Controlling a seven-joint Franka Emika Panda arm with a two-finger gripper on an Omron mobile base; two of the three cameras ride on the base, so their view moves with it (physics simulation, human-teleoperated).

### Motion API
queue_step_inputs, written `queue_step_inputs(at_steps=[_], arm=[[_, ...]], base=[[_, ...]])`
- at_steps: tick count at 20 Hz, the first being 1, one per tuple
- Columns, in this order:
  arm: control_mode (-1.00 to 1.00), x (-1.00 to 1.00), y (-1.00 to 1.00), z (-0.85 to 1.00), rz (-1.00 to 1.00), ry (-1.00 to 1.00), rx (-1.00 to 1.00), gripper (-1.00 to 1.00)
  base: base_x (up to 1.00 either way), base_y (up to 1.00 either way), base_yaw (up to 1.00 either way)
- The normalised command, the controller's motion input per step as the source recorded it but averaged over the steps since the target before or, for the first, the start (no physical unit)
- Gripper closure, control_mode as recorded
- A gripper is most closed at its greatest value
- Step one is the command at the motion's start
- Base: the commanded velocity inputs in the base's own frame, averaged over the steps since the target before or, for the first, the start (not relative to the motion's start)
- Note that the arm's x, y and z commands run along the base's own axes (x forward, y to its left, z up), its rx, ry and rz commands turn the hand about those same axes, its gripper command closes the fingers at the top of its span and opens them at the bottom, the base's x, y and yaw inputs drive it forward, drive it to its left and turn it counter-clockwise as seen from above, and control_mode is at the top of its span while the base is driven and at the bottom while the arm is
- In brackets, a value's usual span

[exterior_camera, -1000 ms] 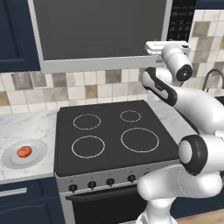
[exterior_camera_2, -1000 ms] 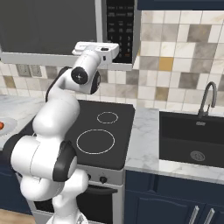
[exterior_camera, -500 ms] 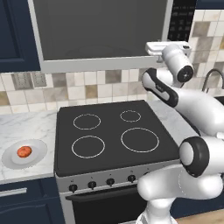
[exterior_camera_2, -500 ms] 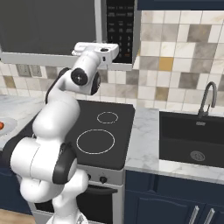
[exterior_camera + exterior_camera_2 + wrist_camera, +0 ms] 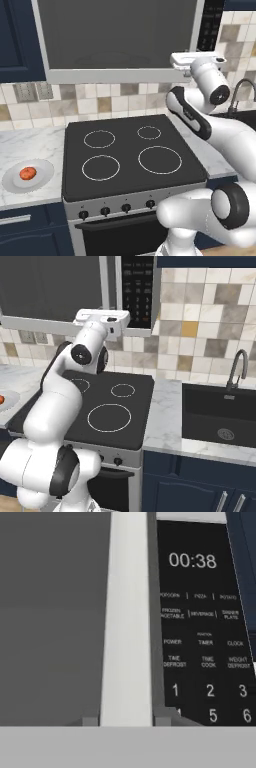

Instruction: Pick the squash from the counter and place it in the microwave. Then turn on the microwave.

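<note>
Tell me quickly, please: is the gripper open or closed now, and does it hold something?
Gripper: closed on the light grey vertical door handle of the microwave.

place: home kitchen, rendered | evidence: black stovetop [image 5: 132, 155] with white rings, oven knobs below | microwave [image 5: 125, 37] mounted above, keypad [image 5: 205, 627] reads 00:38 | marble counter [image 5: 35, 147], navy cabinets [image 5: 195, 483] | tiled backsplash [image 5: 200, 321] | sink [image 5: 220, 416] with faucet
</note>
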Motion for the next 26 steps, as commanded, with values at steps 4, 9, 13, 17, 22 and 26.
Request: queue_step_inputs(at_steps=[4, 9, 13, 17, 22, 26], arm=[[-1.00, -0.62, 0.15, 0.00, 0.00, 0.00, 0.00, 1.00], [-1.00, -0.57, 0.24, 0.00, 0.06, 0.00, 0.00, 1.00], [-1.00, -0.54, 0.28, 0.00, 0.11, 0.00, 0.00, 1.00], [-1.00, -0.51, 0.38, 0.00, 0.13, 0.00, 0.00, 1.00], [-1.00, -0.54, 0.42, 0.00, 0.14, 0.01, 0.00, 1.00], [-1.00, -0.46, 0.46, 0.00, 0.15, 0.04, 0.00, 1.00]], base=[[0.00, 0.00, 0.00], [0.00, 0.00, 0.00], [0.00, 0.00, 0.00], [0.00, 0.00, 0.00], [0.00, 0.00, 0.00], [0.00, 0.00, 0.00]])
